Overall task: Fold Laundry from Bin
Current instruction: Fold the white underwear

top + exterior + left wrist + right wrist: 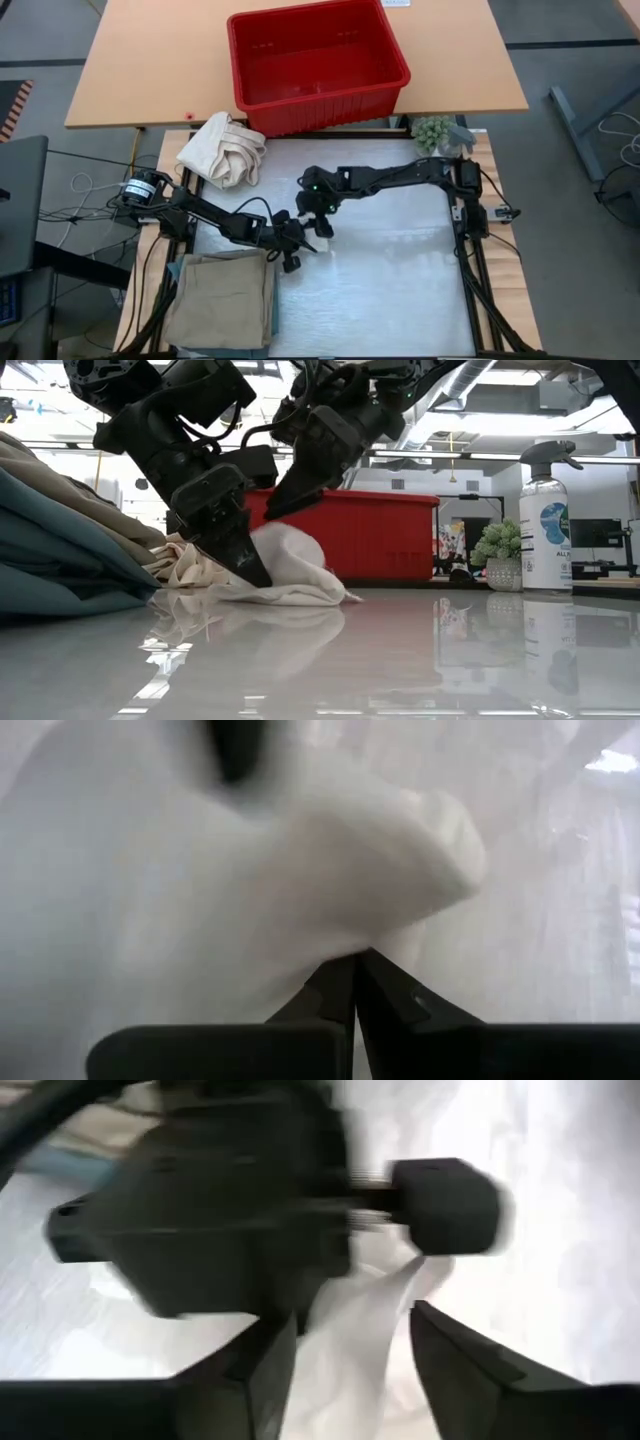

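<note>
Near the middle of the white desk point(400, 290), the left gripper point(245, 565) is clamped shut on a small white cloth point(295, 575), its fingertips pressed together at the cloth's edge and angled down to the surface. The right gripper point(350, 1350) sits just beside it, coming from the opposite side; its fingers stand apart with a strip of the same cloth lying between them, not pinched. The two wrists crowd each other closely, so from above the cloth is mostly hidden beneath them.

To the left arm's side lies a folded stack: tan khaki trousers point(222, 297) on top of a teal-green garment point(60, 560), at the desk's near left corner. A cream bundled canvas cloth point(222, 148) rests at the far left edge of the desk. Beyond it, on a separate wooden desk, stands the red bin point(318, 62); nothing shows inside it. A small potted plant point(498, 555) and a spray bottle point(545, 520) stand at the far right, well apart from the grippers.
</note>
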